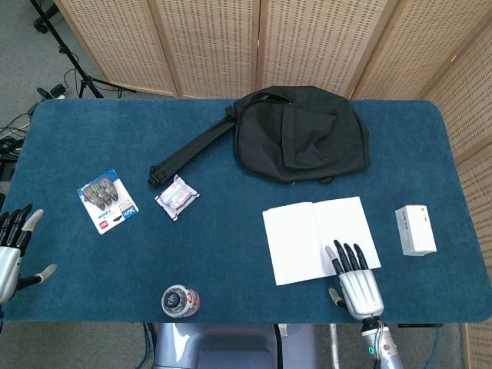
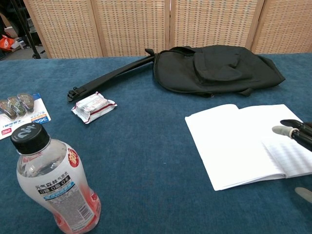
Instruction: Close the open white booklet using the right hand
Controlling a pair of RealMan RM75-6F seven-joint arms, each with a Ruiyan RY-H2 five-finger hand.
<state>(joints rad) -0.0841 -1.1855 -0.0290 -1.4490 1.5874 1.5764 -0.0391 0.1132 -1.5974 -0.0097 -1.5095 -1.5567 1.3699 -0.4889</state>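
Observation:
The white booklet [image 1: 317,238] lies open and flat on the blue table, right of centre; the chest view has the same booklet [image 2: 243,141] at the right. My right hand [image 1: 352,280] sits at the booklet's near right corner, fingers straight and spread, tips lying over the lined right page. Only its fingertips [image 2: 282,130] enter the chest view from the right edge. It holds nothing. My left hand [image 1: 14,248] hovers open off the table's near left corner, far from the booklet.
A black bag [image 1: 300,134] with a long strap lies behind the booklet. A white box [image 1: 415,229] sits to the booklet's right. A red-and-white packet [image 1: 177,196], a card of correction tapes and an upright bottle [image 2: 53,183] occupy the left half.

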